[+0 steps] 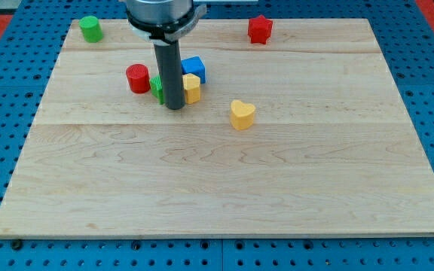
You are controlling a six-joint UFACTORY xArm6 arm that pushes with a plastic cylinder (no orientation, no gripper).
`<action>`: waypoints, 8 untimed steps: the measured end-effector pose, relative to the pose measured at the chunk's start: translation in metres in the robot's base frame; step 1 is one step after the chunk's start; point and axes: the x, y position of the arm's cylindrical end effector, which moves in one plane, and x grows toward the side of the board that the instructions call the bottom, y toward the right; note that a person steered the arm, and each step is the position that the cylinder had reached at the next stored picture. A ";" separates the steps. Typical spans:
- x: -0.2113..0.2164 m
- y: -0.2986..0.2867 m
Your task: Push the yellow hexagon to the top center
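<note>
**Tip at the yellow hexagon**

My tip [174,108] stands at the lower left edge of the yellow hexagon [192,88], which lies left of the board's [217,181] centre, in its upper half. The rod has no jaws. A green block [157,87] peeks out left of the rod; a blue block [194,68] touches the hexagon from above.

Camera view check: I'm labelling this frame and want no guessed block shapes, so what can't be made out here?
- yellow hexagon: the rod covers its left part; contact with my tip cannot be told.
- green block: only a sliver shows left of the rod; shape unclear.
- blue block: partly behind the rod; whether a second blue block sits there is hidden.
- Arm above the rod: cut off by the view's top.
</note>
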 end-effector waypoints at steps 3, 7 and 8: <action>-0.024 0.112; -0.100 0.065; -0.097 0.064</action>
